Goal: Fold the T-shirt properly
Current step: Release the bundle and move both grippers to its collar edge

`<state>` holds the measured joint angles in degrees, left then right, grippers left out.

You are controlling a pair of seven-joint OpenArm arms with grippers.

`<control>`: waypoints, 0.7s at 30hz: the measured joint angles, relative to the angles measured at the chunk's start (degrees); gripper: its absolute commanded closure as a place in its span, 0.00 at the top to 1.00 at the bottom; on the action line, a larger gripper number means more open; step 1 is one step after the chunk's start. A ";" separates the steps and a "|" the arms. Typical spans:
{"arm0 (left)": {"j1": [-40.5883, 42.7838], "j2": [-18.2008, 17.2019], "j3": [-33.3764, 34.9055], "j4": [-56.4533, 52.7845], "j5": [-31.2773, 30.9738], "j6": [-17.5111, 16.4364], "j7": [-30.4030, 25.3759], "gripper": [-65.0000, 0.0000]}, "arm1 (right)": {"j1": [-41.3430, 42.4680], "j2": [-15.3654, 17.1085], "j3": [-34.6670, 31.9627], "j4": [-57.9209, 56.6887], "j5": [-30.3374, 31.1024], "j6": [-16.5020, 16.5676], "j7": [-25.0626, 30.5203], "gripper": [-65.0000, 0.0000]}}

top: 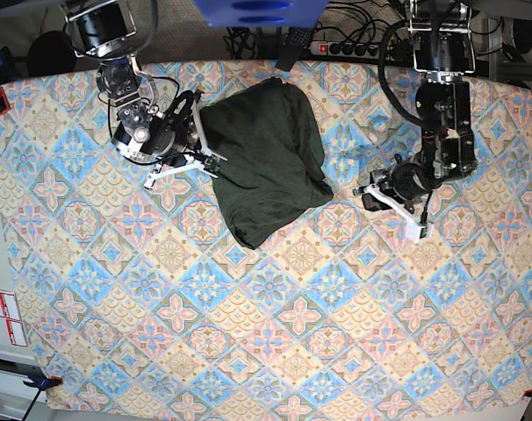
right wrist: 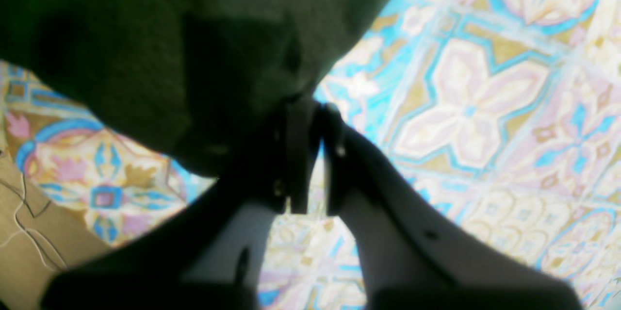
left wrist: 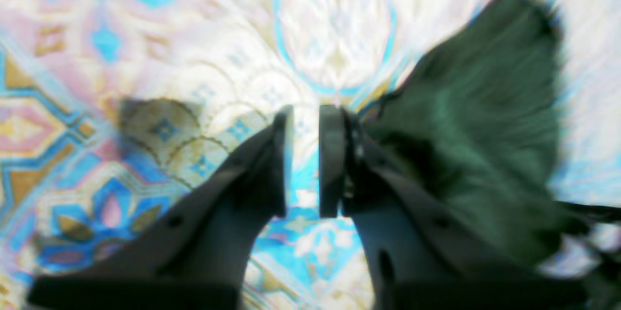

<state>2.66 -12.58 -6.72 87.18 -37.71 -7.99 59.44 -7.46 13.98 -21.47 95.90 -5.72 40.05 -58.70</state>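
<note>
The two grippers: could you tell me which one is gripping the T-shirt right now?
The right gripper, on the base view's left: its jaws pinch the T-shirt's edge. The left gripper stands slightly apart with only patterned cloth between its jaws, the shirt beside it.

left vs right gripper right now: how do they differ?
The left gripper has its jaws slightly parted with nothing between them; the right gripper is pinched shut on the T-shirt. In the base view the left one sits clear of the shirt over the patterned tablecloth, while the right one is at the shirt's edge. Both are dark, two-fingered, and low over the table.
</note>
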 measured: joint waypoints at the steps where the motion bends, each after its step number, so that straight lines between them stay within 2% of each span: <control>1: 0.74 0.00 -1.42 0.00 -2.54 -0.17 0.68 0.15 | -0.02 0.00 0.00 0.00 -0.02 0.02 -0.07 0.06; 4: 4.02 0.04 -2.89 -0.22 -7.13 0.09 1.36 0.15 | 0.00 -0.02 0.00 0.00 -0.07 0.00 -0.07 0.06; 6: 4.87 0.39 -2.86 -0.74 -8.04 0.04 1.62 0.15 | 0.00 -0.02 0.00 0.00 -0.04 0.00 -0.07 0.06; 12: 7.08 3.50 -2.73 -1.84 -13.75 -0.22 3.23 0.15 | 0.44 -0.83 0.04 -0.11 -0.02 0.00 0.20 0.06; 17: 10.29 4.31 -2.86 -2.60 -13.49 0.22 3.74 0.15 | 0.50 -0.81 1.16 -0.31 -0.07 0.00 0.15 0.06; 21: 9.16 5.01 0.55 -4.63 -11.13 0.22 0.94 0.15 | 1.22 -0.79 1.97 -0.33 -0.11 0.00 -0.48 0.06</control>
<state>11.81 -7.57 -6.17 82.54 -48.84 -7.77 60.38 -6.24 13.19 -19.51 95.57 -5.82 40.05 -59.18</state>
